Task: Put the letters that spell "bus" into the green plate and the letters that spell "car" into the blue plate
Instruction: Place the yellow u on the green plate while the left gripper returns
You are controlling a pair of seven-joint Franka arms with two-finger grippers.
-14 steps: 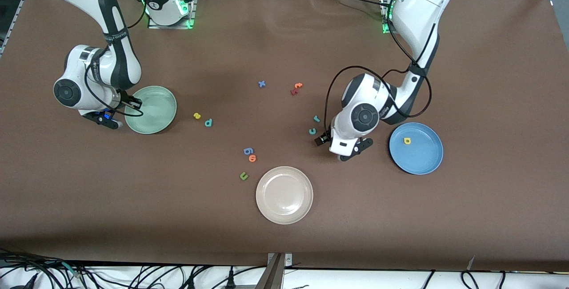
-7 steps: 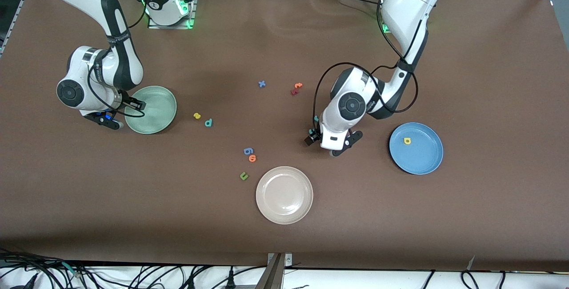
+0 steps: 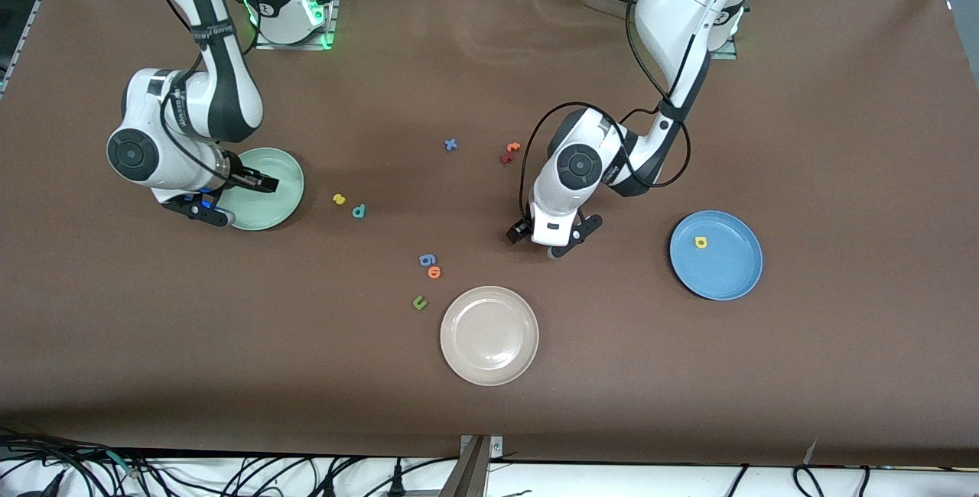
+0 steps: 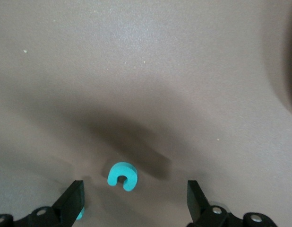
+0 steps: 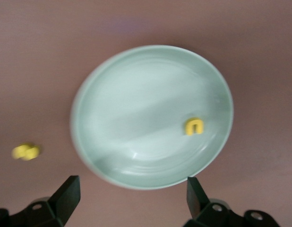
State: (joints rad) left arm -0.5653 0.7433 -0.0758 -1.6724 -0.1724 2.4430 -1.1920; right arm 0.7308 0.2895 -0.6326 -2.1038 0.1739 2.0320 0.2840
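Observation:
My left gripper hangs open low over the table. The teal "c" lies flat between its fingers, touching neither. A teal scrap, likely the "r", peeks out beside one finger. The hand hides both letters in the front view. The yellow "a" lies in the blue plate. My right gripper is open and empty at the edge of the green plate, where the yellow-orange "u" rests. The yellow "s" and teal "d" lie on the table beside that plate.
A cream-white plate sits nearest the front camera. Near it lie a dark green "u", an orange "o" and a blue letter. Farther back are a blue "x", an orange "t" and a dark red letter.
My left hand has moved away from the blue plate and now covers the teal "c" and "r". My right hand has shifted slightly along the green plate's edge.

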